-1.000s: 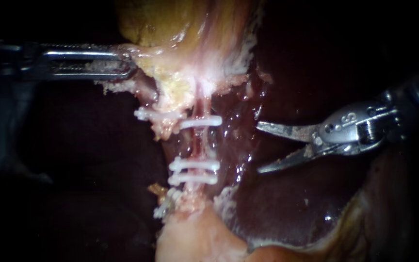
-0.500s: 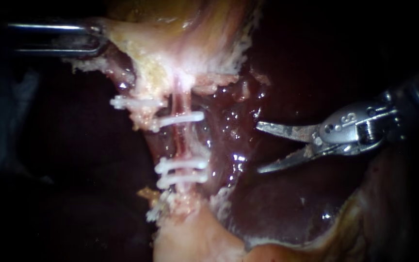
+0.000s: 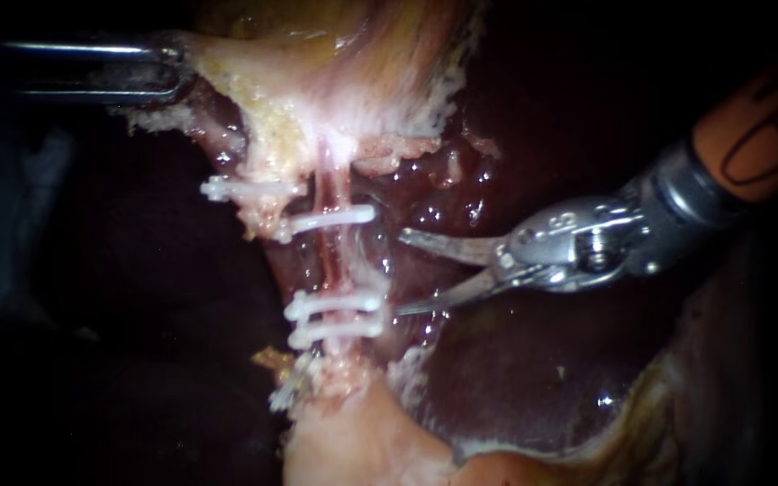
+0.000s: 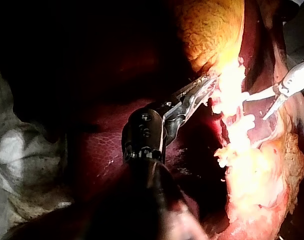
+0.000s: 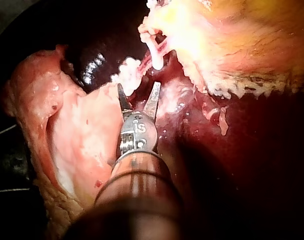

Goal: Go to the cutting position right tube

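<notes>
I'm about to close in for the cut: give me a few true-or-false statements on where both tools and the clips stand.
1. The right tool has its jaws open. True.
2. Its blades already straddle the right tube. False: the tips are just beside it.
3. The left tool hangs free. False: it is shut on pale tissue below the gallbladder.
4. The bare stretch of tube lies between one upper clip and two lower clips. True.

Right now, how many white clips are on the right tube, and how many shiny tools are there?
White clips on the right tube: 3
Instruments, left instrument and right instrument: 2
Total: 5
</notes>
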